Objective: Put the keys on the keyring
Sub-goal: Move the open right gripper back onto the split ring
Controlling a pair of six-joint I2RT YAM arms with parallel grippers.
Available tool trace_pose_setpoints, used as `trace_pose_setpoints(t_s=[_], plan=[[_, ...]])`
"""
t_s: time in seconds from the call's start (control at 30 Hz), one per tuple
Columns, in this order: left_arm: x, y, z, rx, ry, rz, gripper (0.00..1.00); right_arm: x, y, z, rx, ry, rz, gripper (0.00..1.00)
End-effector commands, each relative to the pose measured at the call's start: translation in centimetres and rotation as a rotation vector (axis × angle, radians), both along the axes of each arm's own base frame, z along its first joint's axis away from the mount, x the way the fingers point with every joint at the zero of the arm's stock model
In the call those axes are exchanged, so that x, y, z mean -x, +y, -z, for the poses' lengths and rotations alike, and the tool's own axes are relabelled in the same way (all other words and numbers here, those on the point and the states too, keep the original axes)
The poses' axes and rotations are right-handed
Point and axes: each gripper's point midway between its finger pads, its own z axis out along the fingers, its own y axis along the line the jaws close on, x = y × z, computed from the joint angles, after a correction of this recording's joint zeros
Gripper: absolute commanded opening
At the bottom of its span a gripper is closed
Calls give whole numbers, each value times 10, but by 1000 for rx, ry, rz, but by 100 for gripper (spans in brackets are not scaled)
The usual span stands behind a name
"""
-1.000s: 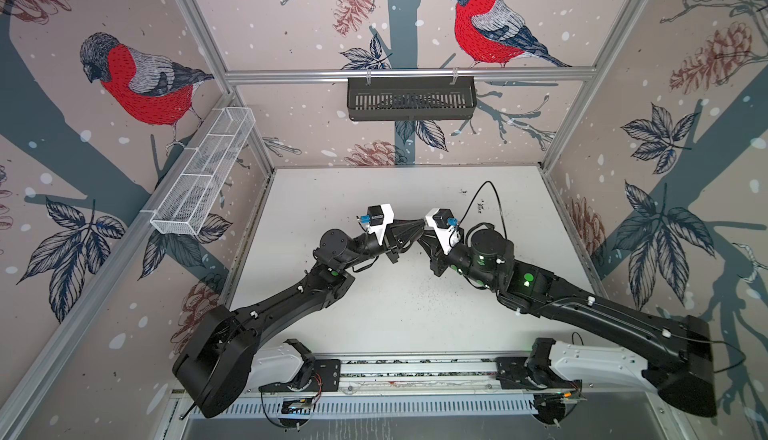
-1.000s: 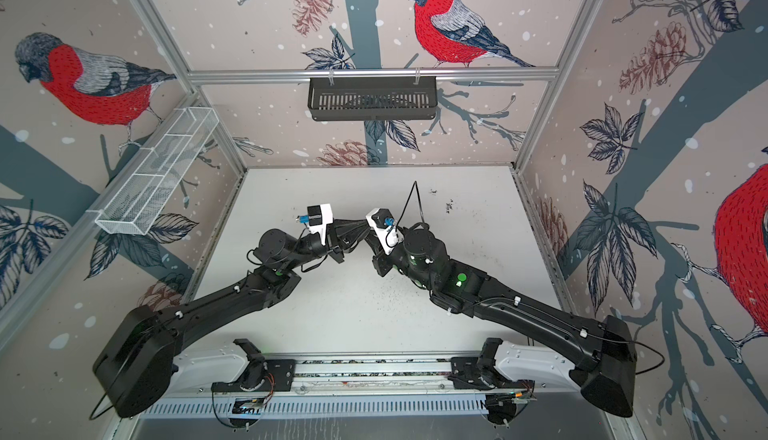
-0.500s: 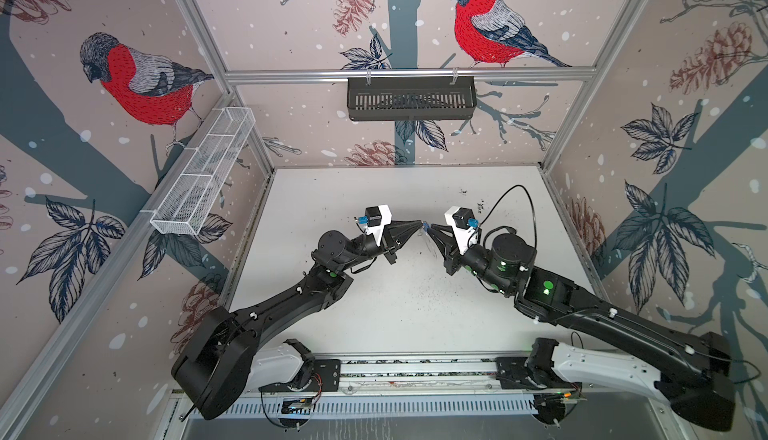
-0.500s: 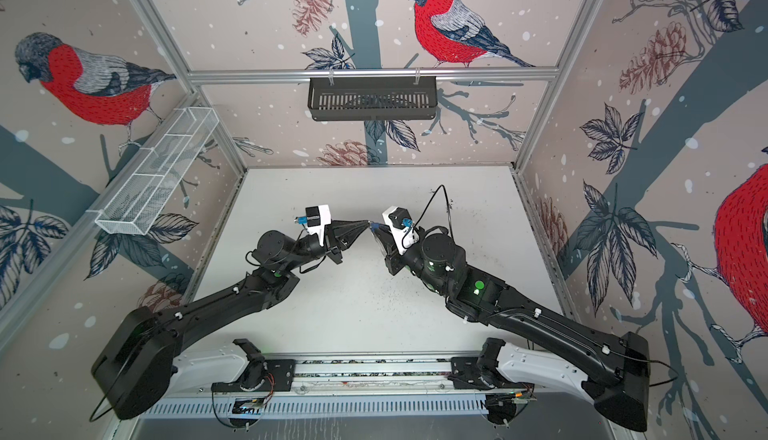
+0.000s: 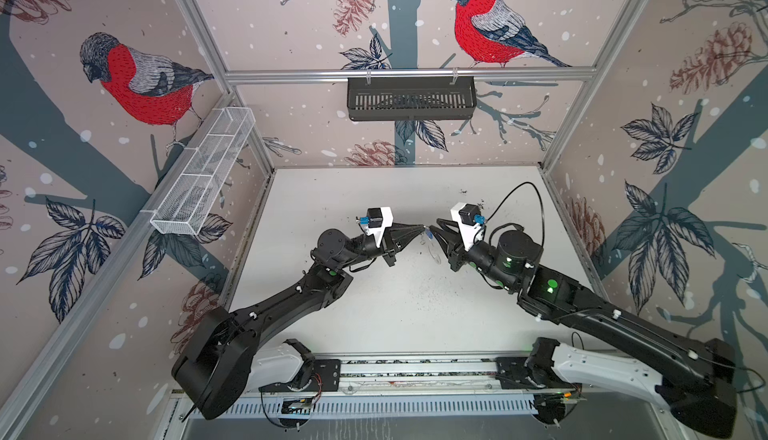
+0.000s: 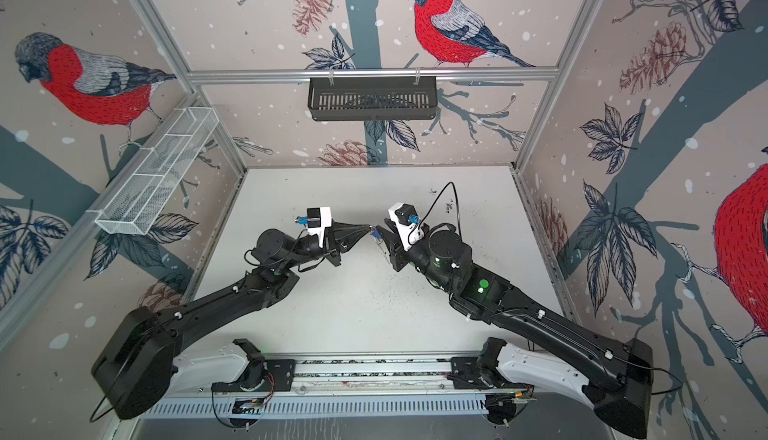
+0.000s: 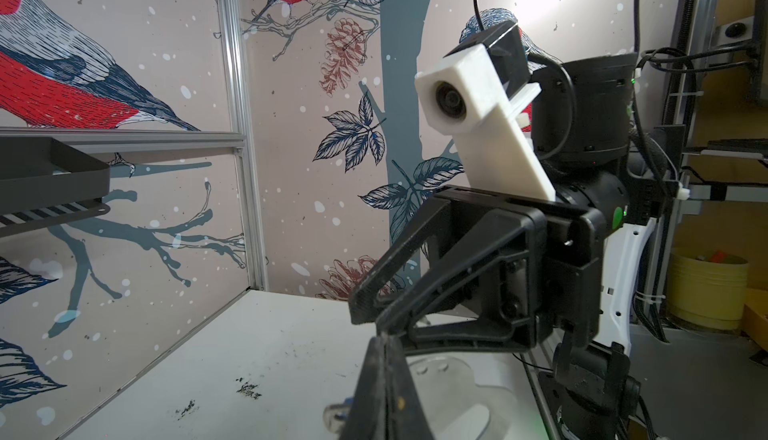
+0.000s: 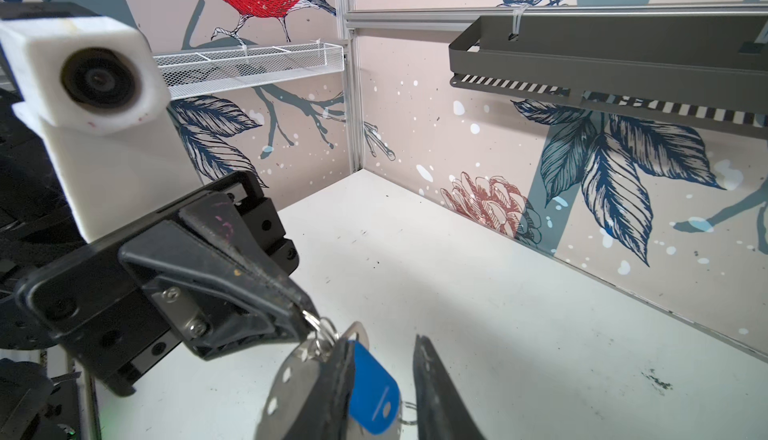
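Right gripper (image 8: 381, 339) has backed off, jaws now parted beside the blue-tagged key (image 8: 374, 394). Left gripper (image 8: 306, 321) stays pinched on the keyring (image 8: 286, 380), dangling above the table (image 8: 478, 292); black basket (image 8: 602, 51) hangs well behind.

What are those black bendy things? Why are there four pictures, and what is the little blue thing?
The black bendy things are two robot arms. Each ends in a pincher called a gripper. Two pictures come from two cameras high above and show almost the same scene. The other two come from small cameras on the arms' wrists, so each sees the opposite arm up close. The white table is where they work. The left gripper is pinched shut on a little metal ring of the keyring, a flat grey piece with holes, held up off the table. The blue thing is the tag of the blue-tagged key, hanging beside it. The right gripper has its jaws apart, with the tag next to one finger.
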Motion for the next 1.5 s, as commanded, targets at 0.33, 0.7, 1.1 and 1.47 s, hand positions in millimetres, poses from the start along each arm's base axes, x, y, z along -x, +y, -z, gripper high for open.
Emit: trace_pose_setpoints(t_s=[0.33, 0.7, 1.1, 1.47], plan=[[10, 1, -8, 21, -44, 62, 0, 16, 3, -6, -45, -17, -109, 25], [12, 5, -11, 36, -52, 59, 0, 23, 3, 4, -23, -5, -162, 24], [17, 3, -9, 26, -49, 103, 0, 21, 6, -3, -52, -22, -169, 22], [22, 3, -8, 21, -53, 127, 0, 26, 8, -5, -55, -21, -212, 22]])
